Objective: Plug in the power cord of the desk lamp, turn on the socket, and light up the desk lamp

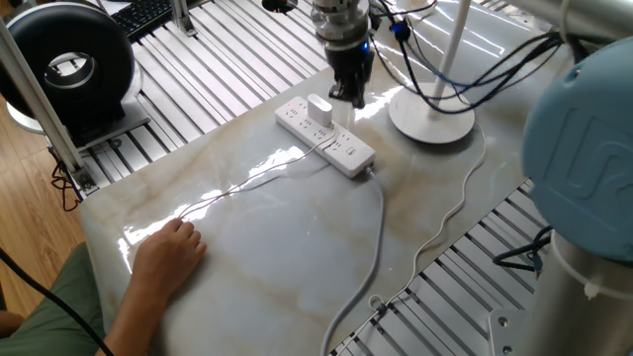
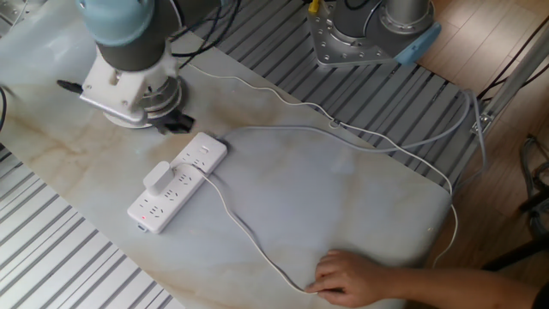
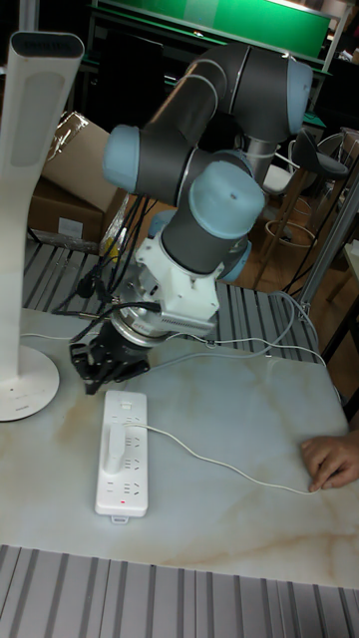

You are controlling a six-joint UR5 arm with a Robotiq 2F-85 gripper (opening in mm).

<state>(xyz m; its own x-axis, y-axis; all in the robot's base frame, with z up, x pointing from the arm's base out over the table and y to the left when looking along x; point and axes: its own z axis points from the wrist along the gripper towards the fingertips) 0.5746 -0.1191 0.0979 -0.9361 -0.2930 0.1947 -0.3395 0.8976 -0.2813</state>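
Observation:
The white socket strip [image 1: 327, 139] [image 2: 177, 183] [image 3: 123, 454] lies flat on the marble table. A boxy white plug [image 1: 318, 106] [image 2: 157, 177] [image 3: 116, 448] sits in it, and the thin power cord [image 2: 249, 233] [image 3: 219, 462] runs from it to a person's hand. The desk lamp [image 3: 31, 189] stands with its round base [image 1: 432, 120] beside the strip. My gripper [image 1: 350, 95] [image 2: 177, 124] [image 3: 98, 365] hangs shut and holding nothing, well above the table between the strip's far end and the lamp base. A small red spot [image 3: 122, 505] shows at the strip's near end.
A person's hand [image 1: 170, 251] [image 2: 352, 277] [image 3: 334, 461] rests on the table holding down the thin cord. The strip's thicker white cable [image 1: 376, 247] trails off the table edge. A black round fan [image 1: 67, 61] stands beyond the far corner. Black robot cables [image 1: 465, 84] drape near the lamp pole.

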